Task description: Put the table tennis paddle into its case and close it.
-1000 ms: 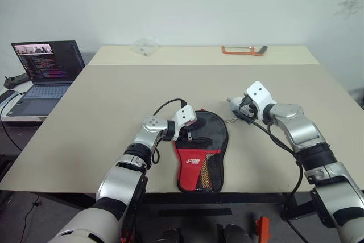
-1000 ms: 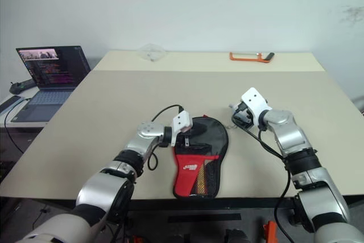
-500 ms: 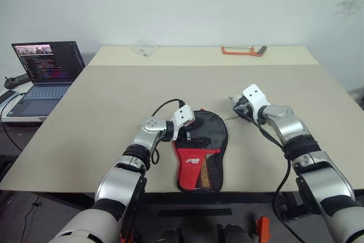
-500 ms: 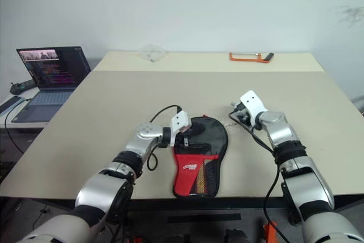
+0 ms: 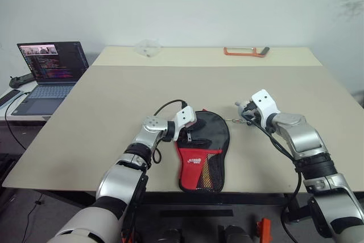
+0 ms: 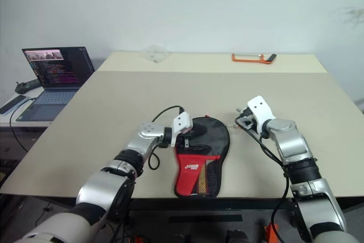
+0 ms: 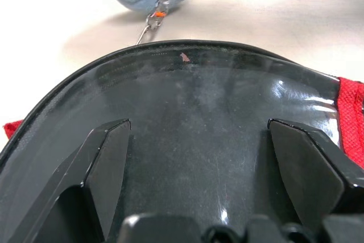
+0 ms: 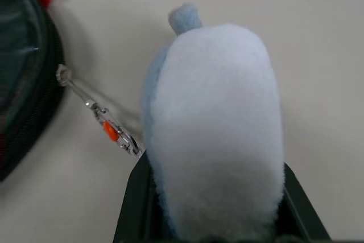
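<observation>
The case point(image 5: 203, 140) lies flat near the table's front edge, black with a red pocket panel point(image 5: 196, 160), its narrow end toward me. Tan and orange stripes show through the mesh there; the paddle's blade is hidden. My left gripper point(image 5: 190, 135) is open, its fingers point(image 7: 108, 163) spread over the case's round black top. A short metal chain point(image 8: 108, 129) runs from the case's zipper to a pale blue plush charm point(image 8: 216, 112). My right gripper point(image 5: 245, 115) is shut on that charm, just right of the case.
An open laptop point(image 5: 51, 72) stands on a side table at the far left. An orange-framed saw point(image 5: 244, 51) and a clear plastic piece point(image 5: 147, 46) lie at the back of the table point(image 5: 114, 95).
My right gripper has closed on the blue charm and drawn back a little toward me and to the right. The left arm has stayed put.
</observation>
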{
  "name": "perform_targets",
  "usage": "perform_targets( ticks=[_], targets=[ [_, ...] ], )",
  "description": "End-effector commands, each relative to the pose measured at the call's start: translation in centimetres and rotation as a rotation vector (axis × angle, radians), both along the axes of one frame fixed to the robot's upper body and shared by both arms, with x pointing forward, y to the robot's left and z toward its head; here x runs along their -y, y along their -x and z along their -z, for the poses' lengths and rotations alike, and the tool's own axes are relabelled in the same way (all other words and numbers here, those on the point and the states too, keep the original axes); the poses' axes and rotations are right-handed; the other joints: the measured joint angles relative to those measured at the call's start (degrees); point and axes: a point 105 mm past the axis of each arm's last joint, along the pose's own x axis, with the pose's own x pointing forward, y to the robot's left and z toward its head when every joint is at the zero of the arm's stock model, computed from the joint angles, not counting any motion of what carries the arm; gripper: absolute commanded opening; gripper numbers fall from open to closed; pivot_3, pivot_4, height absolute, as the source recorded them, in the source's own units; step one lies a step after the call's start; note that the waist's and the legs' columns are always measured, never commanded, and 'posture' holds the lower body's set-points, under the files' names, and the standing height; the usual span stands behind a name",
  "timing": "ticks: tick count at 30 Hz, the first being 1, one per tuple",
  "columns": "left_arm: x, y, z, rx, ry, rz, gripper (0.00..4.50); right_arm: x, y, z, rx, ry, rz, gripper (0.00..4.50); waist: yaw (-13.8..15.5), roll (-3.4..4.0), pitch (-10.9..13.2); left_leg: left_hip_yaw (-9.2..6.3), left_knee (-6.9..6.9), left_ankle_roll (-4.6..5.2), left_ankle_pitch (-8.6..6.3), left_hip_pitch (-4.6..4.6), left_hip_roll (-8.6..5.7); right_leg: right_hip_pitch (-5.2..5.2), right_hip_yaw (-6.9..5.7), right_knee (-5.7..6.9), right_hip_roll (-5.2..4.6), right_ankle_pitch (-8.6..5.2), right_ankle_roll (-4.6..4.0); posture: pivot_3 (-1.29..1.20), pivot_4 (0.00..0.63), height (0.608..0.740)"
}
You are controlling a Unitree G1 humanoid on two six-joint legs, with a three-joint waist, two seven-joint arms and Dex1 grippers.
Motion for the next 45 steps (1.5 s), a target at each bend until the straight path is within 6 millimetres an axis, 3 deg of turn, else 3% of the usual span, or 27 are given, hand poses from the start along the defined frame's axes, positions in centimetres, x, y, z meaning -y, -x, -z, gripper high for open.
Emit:
perform_targets(
  ticks=[1,7,15,19,26,31,45],
  targets=[
    [-0.3,1.8,4.5,-0.120,-0.135,0.023,4.21,0.9,1.2,-1.4,0.026,-0.008,0.024,0.83,0.2,0.04,0.0,-0.07,0.00,0.02,-0.01,0.07,0.00,0.14,-0.09,-0.07,-0.01,0.00,0.01,0.00,0.150,0.740],
    [0.1,3.4,5.2,-0.170,-0.126,0.125,4.21,1.7,5.1,-0.2,-0.043,-0.004,0.046,0.83,0.4,0.11,-0.1,-0.32,-0.04,0.09,-0.05,0.34,-0.01,0.66,-0.35,-0.45,-0.03,-0.03,0.04,0.00,0.150,0.740],
    [0.6,3.5,5.7,-0.154,-0.135,0.113,4.21,1.5,7.3,-0.5,-0.093,-0.038,0.039,0.83,0.6,0.27,-0.3,-0.47,-0.06,0.11,-0.07,0.34,-0.02,0.82,-0.46,-0.68,-0.03,-0.02,0.05,0.00,0.150,0.740],
    [0.5,3.5,6.2,-0.154,-0.156,0.103,4.21,1.3,10.2,-0.3,-0.167,-0.045,-0.007,0.83,1.6,0.24,-0.4,-0.62,-0.06,0.16,-0.10,0.36,-0.05,0.98,-0.58,-0.83,-0.05,-0.03,0.07,0.00,0.150,0.740],
    [0.5,3.2,6.4,-0.144,-0.179,0.077,4.21,-0.7,16.5,1.4,-0.332,-0.090,-0.111,0.83,2.1,0.25,-0.5,-0.76,-0.13,0.35,-0.25,0.94,-0.05,1.75,-0.78,-1.13,-0.10,-0.31,0.52,0.00,0.150,0.740],
    [0.8,3.1,6.3,-0.135,-0.189,0.080,4.21,-2.3,19.3,2.4,-0.397,-0.123,-0.186,0.83,2.8,0.25,-0.6,-0.85,-0.14,0.35,-0.26,0.93,-0.07,1.77,-0.86,-1.18,-0.12,-0.33,0.54,0.00,0.150,0.740],
    [2.3,3.2,6.2,-0.125,-0.199,0.101,4.21,-3.9,22.3,3.9,-0.506,-0.172,-0.265,0.67,3.2,0.42,-1.1,-1.33,-0.14,0.49,-0.48,0.95,-0.13,2.14,-1.42,-1.88,-0.18,-0.38,0.61,0.00,0.150,0.740]
  ],
)
